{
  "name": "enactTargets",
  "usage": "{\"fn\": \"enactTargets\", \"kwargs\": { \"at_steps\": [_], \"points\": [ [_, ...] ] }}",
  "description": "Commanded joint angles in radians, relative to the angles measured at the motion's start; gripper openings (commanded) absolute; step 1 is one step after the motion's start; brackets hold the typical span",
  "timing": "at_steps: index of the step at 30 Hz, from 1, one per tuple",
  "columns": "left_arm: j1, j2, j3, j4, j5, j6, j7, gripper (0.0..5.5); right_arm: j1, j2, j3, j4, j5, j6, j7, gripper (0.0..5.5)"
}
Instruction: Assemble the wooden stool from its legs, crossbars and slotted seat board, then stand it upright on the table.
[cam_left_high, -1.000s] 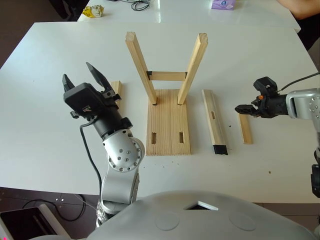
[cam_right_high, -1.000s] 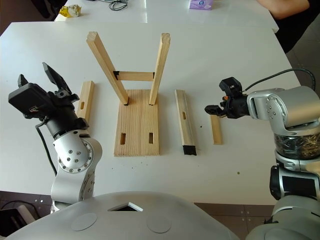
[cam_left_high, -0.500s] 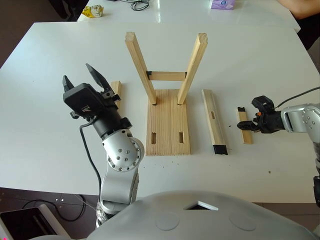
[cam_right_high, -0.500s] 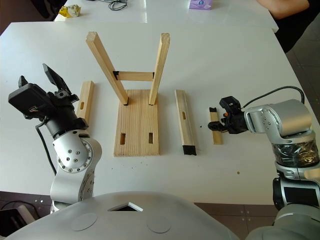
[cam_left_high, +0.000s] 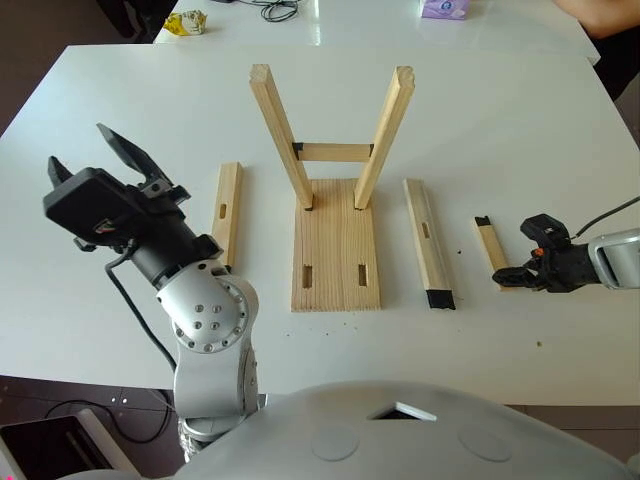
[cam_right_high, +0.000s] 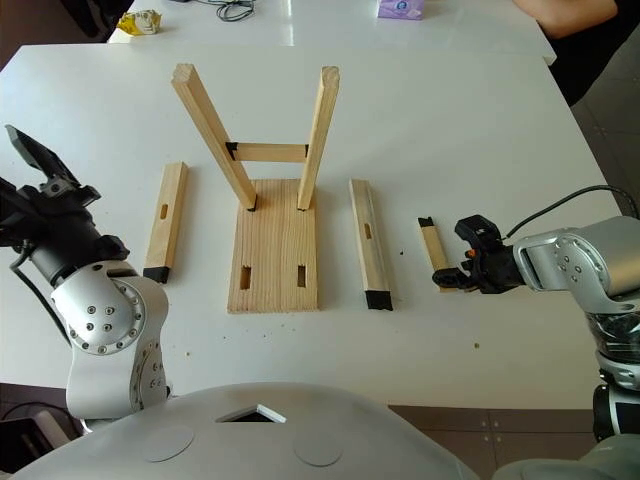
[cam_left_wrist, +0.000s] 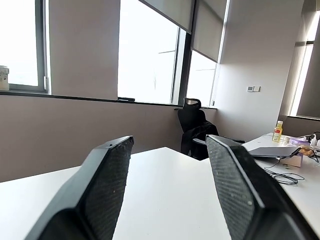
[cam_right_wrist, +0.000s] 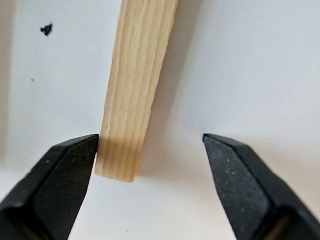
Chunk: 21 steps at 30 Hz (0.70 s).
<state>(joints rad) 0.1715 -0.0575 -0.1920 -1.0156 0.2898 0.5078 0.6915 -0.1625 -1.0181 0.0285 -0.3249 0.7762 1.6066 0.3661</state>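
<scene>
Short pale wooden crossbar with a black tip (cam_right_high: 433, 250) lies flat on the white table (cam_right_high: 480, 140), right of the loose pale wooden leg (cam_right_high: 367, 243). Right gripper (cam_right_wrist: 150, 145) is spread around its near end, one finger at the wood, not pinching. Left gripper (cam_left_wrist: 170, 142) spread, empty. Likely light, stiff, grippy - I'd clamp nearer mid-length. No print legible on it.

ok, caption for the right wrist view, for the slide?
Right gripper, open, straddles the end of a loose crossbar lying on the white table.
</scene>
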Motion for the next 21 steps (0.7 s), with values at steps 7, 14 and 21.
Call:
{"fn": "enactTargets", "kwargs": {
  "at_steps": [7,14,21],
  "points": [
    [0.007,-0.065,0.188,-0.03,-0.022,0.016,-0.116,2.73,0.033,0.083,-0.019,-0.022,-0.004,0.007,-0.046,2.29],
    [0.024,-0.064,0.286,-0.031,-0.06,0.008,-0.177,2.73,0.053,0.095,-0.047,-0.052,0.015,0.007,-0.073,1.32],
    [0.047,-0.063,0.403,-0.031,-0.142,0.004,-0.229,2.73,0.069,0.124,-0.078,-0.08,0.024,0.007,-0.115,1.32]
  ]
}}
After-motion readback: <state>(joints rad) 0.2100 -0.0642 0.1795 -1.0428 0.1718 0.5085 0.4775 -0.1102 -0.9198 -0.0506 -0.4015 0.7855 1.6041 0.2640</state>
